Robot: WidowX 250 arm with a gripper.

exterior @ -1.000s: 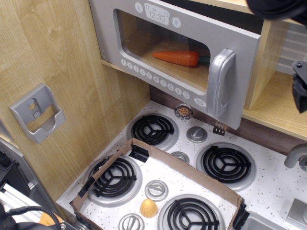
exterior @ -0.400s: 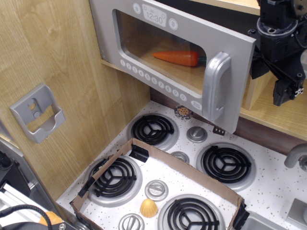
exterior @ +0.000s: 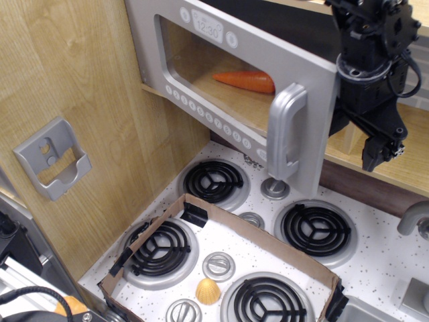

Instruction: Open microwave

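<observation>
The silver-grey toy microwave (exterior: pixel 312 77) sits at the top of the view, with a 12.30 clock panel (exterior: pixel 208 25) and a row of round buttons under the window. Its door is swung partly out, hinged at the left, and the chunky grey handle (exterior: pixel 285 134) faces forward. An orange carrot (exterior: pixel 244 80) lies inside, behind the clear window. My black gripper (exterior: pixel 355 141) hangs just right of the door's free edge, with its fingers spread. One finger (exterior: pixel 335 124) is against the back of the door edge, and the other (exterior: pixel 374 155) is out over the wooden shelf.
A grey wall bracket (exterior: pixel 52 157) hangs on the wood panel at left. Below is a stove top with several black coil burners (exterior: pixel 315 229) and a low cardboard frame (exterior: pixel 261 235). A small yellow object (exterior: pixel 208 291) lies inside the frame. A wooden shelf (exterior: pixel 402 171) lies right of the microwave.
The door has swung further open, its handle edge moving left and forward. My gripper has come down and left from the top right to the door's free edge.
</observation>
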